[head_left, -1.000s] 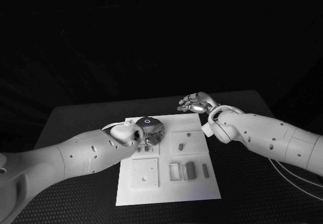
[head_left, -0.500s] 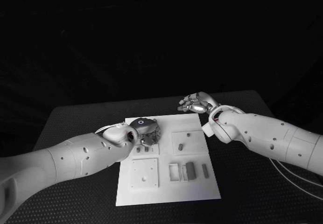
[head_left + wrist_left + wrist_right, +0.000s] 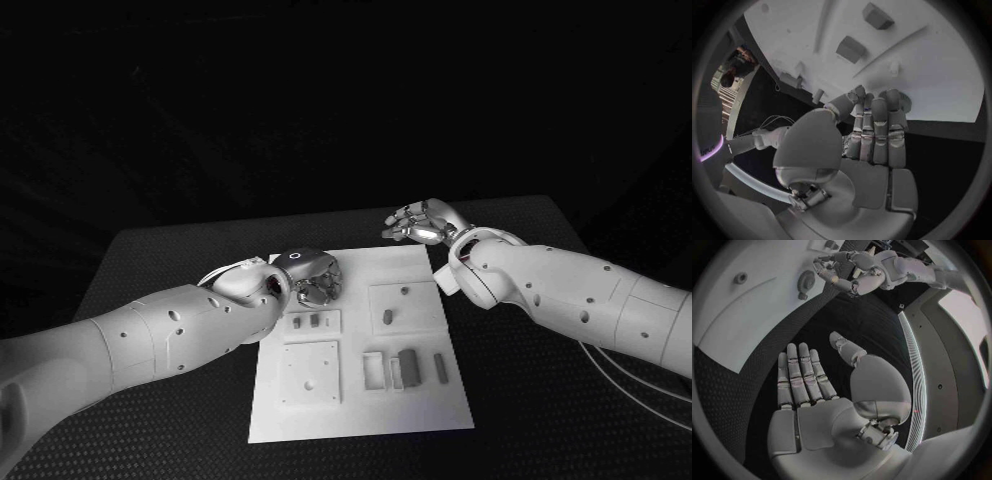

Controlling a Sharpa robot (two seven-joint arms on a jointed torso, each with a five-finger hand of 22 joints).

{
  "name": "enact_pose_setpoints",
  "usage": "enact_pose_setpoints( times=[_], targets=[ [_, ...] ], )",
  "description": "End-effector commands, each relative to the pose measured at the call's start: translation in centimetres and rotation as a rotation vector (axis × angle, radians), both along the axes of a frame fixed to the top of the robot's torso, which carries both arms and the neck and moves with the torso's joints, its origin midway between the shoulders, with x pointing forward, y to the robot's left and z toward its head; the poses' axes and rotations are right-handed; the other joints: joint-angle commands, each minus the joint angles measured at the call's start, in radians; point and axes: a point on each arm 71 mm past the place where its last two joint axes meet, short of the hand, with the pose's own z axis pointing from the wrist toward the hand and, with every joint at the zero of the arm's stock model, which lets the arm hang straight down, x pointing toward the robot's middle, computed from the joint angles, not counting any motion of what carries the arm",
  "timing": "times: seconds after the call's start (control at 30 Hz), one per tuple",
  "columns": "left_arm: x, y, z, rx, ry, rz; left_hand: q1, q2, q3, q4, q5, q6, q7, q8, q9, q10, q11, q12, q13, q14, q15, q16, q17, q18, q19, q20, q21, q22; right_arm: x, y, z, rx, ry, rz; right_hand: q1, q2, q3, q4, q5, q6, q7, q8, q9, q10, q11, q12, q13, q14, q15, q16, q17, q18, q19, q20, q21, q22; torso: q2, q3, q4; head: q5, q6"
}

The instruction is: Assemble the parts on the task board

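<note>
From my remote station I see the white rectangular task board (image 3: 361,400) lying flat in the middle of the black textured bench (image 3: 159,260), long side running away from the robot. The left hand (image 3: 310,280) hangs over the board's far left corner, palm turned down; in the left wrist view its fingers (image 3: 879,130) lie side by side, curled nearly shut, and something is most likely held in them. Whether the fingertips touch the board I cannot tell. The right hand (image 3: 418,222) is raised beyond the board's far right corner, above the bare bench and apart from the board; in the right wrist view its fingers (image 3: 798,375) are extended and close together, the thumb set aside, the palm empty. On the board, two small grey upright parts (image 3: 306,322) and a thinner pin stand in a recessed square just near of the left hand. A small grey peg (image 3: 387,316) and a small round piece stand in the adjoining square to the right. Nearer the robot, a dark grey block (image 3: 408,364) stands beside a slimmer grey bar (image 3: 440,367), next to a rectangular slot. A raised white square plate with small holes (image 3: 309,372) occupies the near left area.
</note>
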Motion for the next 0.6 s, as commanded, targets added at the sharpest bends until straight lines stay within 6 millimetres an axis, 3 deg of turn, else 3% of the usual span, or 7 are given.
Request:
enact_pose_setpoints(
  times=[0.03, 0.23, 0.47, 0.6],
  targets=[
    [-0.1, 0.1, 0.0, -0.016, 0.02, 0.002, -0.004, 0.008, 0.005, -0.002, 0.001, 0.009, -0.001, 0.002, 0.001, 0.008, -0.001, -0.006, 0.001, 0.006, 0.0, 0.004, 0.001, 0.021, 0.01, -0.001, 0.006, 0.002, -0.1, 0.0, 0.1, 0.0, -0.003, 0.01, 0.003, 0.001, -0.009, 0.0, -0.002, -0.004, 0.023, 0.006, -0.002, 0.005, 0.001, -0.004, -0.002, 0.01, 0.001, -0.004, -0.001, -0.01, -0.005, 0.0, -0.004, 0.001, -0.001, -0.0004, 0.0013, 0.0, 0.001],
    [-0.2, 1.3, -0.1, 0.011, 0.017, 0.015, -0.004, 0.008, 0.006, -0.003, 0.001, 0.01, -0.001, 0.003, 0.001, 0.009, -0.002, -0.007, 0.001, 0.007, -0.001, 0.005, 0.001, 0.021, 0.01, -0.002, 0.006, 0.003, -0.1, -0.1, 0.0, -0.001, 0.0, 0.008, 0.003, 0.0, -0.009, 0.0, -0.002, -0.004, 0.023, 0.006, -0.002, 0.005, 0.001, -0.005, -0.003, 0.01, 0.001, -0.005, -0.001, -0.01, -0.005, 0.0, -0.004, 0.002, 0.0, -0.0018, 0.0023, 0.001, 0.001],
    [-0.5, 2.9, 0.4, 0.042, 0.026, 0.026, -0.005, 0.007, 0.006, -0.003, 0.001, 0.01, -0.002, 0.003, 0.001, 0.009, -0.002, -0.007, 0.002, 0.007, -0.001, 0.006, 0.001, 0.02, 0.01, -0.002, 0.006, 0.005, -0.1, -0.4, 0.0, -0.003, 0.002, 0.005, 0.003, 0.0, -0.009, 0.0, -0.002, -0.004, 0.023, 0.007, -0.002, 0.005, 0.001, -0.005, -0.004, 0.01, 0.001, -0.006, -0.001, -0.01, -0.005, 0.001, -0.005, 0.002, -0.001, 0.0005, 0.0006, 0.006, 0.001],
    [-0.5, 3.7, 0.5, 0.052, 0.036, 0.037, -0.005, 0.007, 0.006, -0.003, 0.0, 0.011, -0.002, 0.003, 0.0, 0.011, -0.003, -0.008, 0.003, 0.009, -0.002, 0.011, 0.002, 0.02, 0.013, -0.004, 0.009, 0.01, -0.1, -0.5, 0.0, -0.005, 0.004, 0.002, 0.003, 0.0, -0.01, 0.0, -0.002, -0.004, 0.023, 0.007, -0.002, 0.005, 0.001, -0.005, -0.004, 0.01, 0.001, -0.006, -0.001, -0.01, -0.005, 0.001, -0.005, 0.002, -0.001, -0.0012, 0.0021, 0.009, 0.004]
  ],
)
